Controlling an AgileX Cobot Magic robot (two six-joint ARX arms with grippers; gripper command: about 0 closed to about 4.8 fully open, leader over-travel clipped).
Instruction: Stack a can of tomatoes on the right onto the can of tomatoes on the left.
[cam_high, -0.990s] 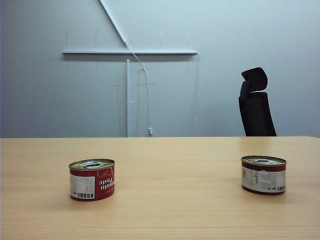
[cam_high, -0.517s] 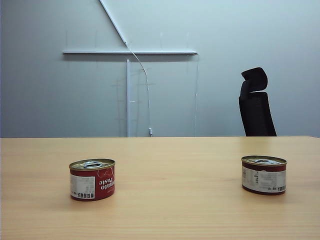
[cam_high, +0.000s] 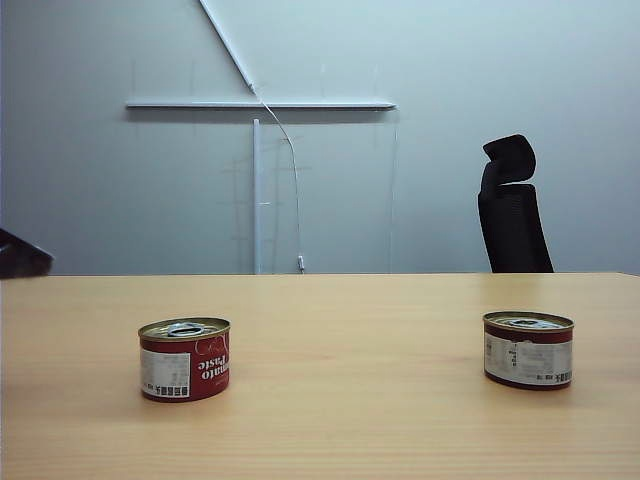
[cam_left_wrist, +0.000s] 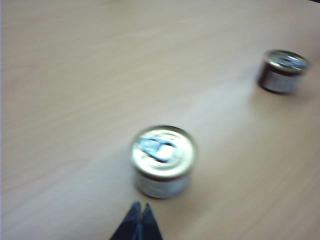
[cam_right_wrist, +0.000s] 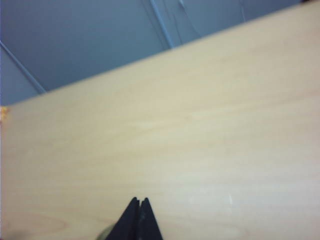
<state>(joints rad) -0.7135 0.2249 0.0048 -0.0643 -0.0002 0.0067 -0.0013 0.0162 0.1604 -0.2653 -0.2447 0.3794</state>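
The right gripper (cam_right_wrist: 139, 215) has its two dark fingers pressed together tip to tip, holding nothing, with only bare table (cam_right_wrist: 200, 125) and a strip of grey wall ahead of it in its wrist view; the right can is not in that view, apart perhaps from a dull sliver at the frame edge beside the fingers that is too small to identify. The left gripper (cam_left_wrist: 139, 220) is likewise closed and empty, its tips just short of the left can (cam_left_wrist: 163, 161), which stands upright with its pull-tab lid facing up; the view is blurred. Taking the left can as landmark, the right can (cam_high: 527, 350) stands upright well apart from it across the bare wood, at about the same depth on the table, and nothing lies between the two. In the exterior view a dark shape at the left edge (cam_high: 22, 256), probably part of the left arm, sits well away from the left can (cam_high: 184, 358). The step in hand looks like the first approach, with nothing yet lifted. To do it well, the right gripper should open wide before descending, centre over the right can, and grip the wall low enough to keep it level. The left arm would do best to stay clear of the left can, since a nudge would shift the stacking target.
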